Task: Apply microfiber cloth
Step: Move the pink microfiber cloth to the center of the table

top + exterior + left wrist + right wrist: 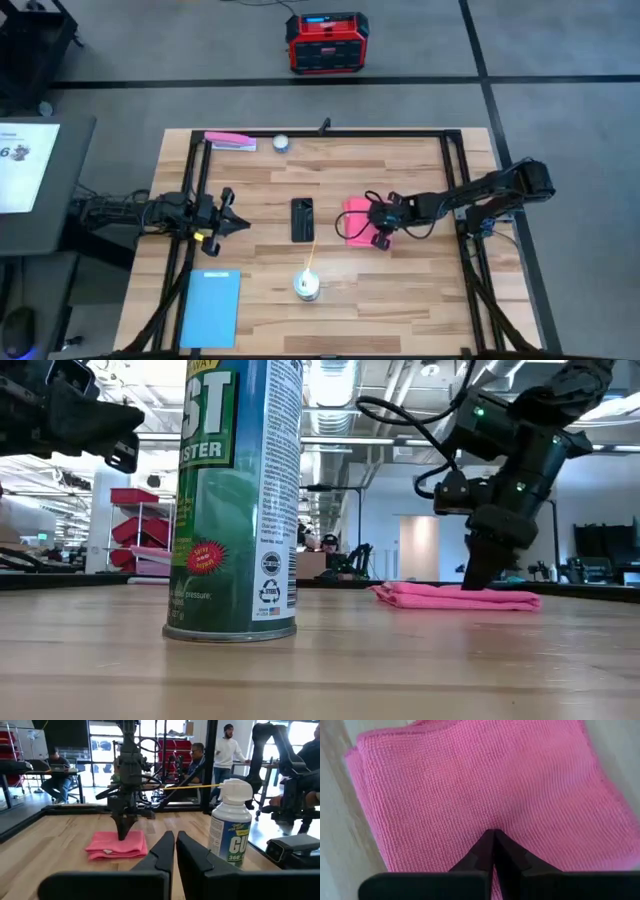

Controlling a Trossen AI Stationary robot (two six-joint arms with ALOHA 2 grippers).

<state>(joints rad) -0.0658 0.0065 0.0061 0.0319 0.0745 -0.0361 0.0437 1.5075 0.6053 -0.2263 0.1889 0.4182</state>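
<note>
The microfiber cloth (pixel 355 219) is pink and folded into several layers. It lies flat on the wooden table, right of the black phone (pixel 302 219). My right gripper (pixel 493 834) stands on top of it, pointing down, fingers shut; the left wrist view shows its tips (pixel 123 835) at the cloth's (pixel 116 845) top layer. My left gripper (pixel 232 224) hovers level at the table's left, slightly open and with nothing in it, pointing toward the phone. A spray can (pixel 308 285) stands upright near the front edge. My right gripper comes from above, pointing down, with its shut fingertips (pixel 487 842) set on the cloth's top layer (pixel 492 817), toward its right side. The fabric dimples slightly around the tips. Whether a bit of fabric is caught between them I cannot tell. The cloth lies flat on the table.
A light-blue rectangle (pixel 211 307) lies at the near left, a flat pink strip (pixel 230 141) and a small white ball (pixel 281 142) at the far edge. A black frame (pixel 455 170) rims the table. People show in the room beyond (pixel 227 745).
</note>
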